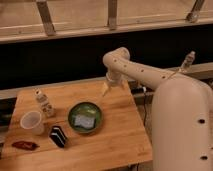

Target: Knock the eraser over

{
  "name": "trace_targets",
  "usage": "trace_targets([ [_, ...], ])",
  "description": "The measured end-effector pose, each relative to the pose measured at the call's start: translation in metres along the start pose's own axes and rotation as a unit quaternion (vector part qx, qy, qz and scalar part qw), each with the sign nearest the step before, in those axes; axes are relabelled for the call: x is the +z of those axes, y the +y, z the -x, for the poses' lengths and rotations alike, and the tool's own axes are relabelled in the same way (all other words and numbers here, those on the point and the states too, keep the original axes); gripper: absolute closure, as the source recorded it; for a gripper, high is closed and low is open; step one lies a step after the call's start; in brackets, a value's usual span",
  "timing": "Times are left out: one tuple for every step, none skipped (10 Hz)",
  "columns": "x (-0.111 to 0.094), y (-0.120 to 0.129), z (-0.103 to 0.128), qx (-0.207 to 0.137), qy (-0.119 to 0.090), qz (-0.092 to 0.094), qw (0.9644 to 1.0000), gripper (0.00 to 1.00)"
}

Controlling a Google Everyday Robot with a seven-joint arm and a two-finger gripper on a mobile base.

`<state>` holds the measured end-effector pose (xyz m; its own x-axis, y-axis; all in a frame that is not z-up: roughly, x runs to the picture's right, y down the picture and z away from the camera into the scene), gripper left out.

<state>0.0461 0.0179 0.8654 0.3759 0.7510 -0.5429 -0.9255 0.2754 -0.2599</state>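
Observation:
The eraser (58,136), a small black block with white stripes, stands on the wooden table (120,135) at the front left, just right of the white cup (32,122). My gripper (105,91) hangs from the white arm above the table's back edge, well behind and to the right of the eraser, apart from it.
A green plate (85,117) with a pale blue-white pad (83,120) sits mid-table. A small bottle (44,104) stands behind the cup. A dark red packet (24,145) lies at the front left edge. My white body (182,130) fills the right side.

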Motion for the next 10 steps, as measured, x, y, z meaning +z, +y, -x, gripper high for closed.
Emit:
trace_targets([
  [0.000,0.000,0.000,0.000,0.000,0.000,1.0000,0.51],
  [0.000,0.000,0.000,0.000,0.000,0.000,1.0000,0.60],
  [0.000,0.000,0.000,0.000,0.000,0.000,1.0000,0.71],
  [0.000,0.000,0.000,0.000,0.000,0.001,1.0000,0.80],
  [0.000,0.000,-0.001,-0.004,0.005,-0.002,1.0000,0.92],
  [0.005,0.009,0.000,-0.027,0.016,-0.011,0.9994,0.99],
  [0.010,0.020,0.000,-0.045,0.022,-0.017,0.9986,1.00],
  [0.017,0.042,0.001,-0.073,0.033,-0.022,0.9965,1.00],
  [0.027,0.073,-0.001,-0.107,0.045,-0.025,0.9930,1.00],
  [0.033,0.099,-0.003,-0.133,0.052,-0.031,0.9892,1.00],
])
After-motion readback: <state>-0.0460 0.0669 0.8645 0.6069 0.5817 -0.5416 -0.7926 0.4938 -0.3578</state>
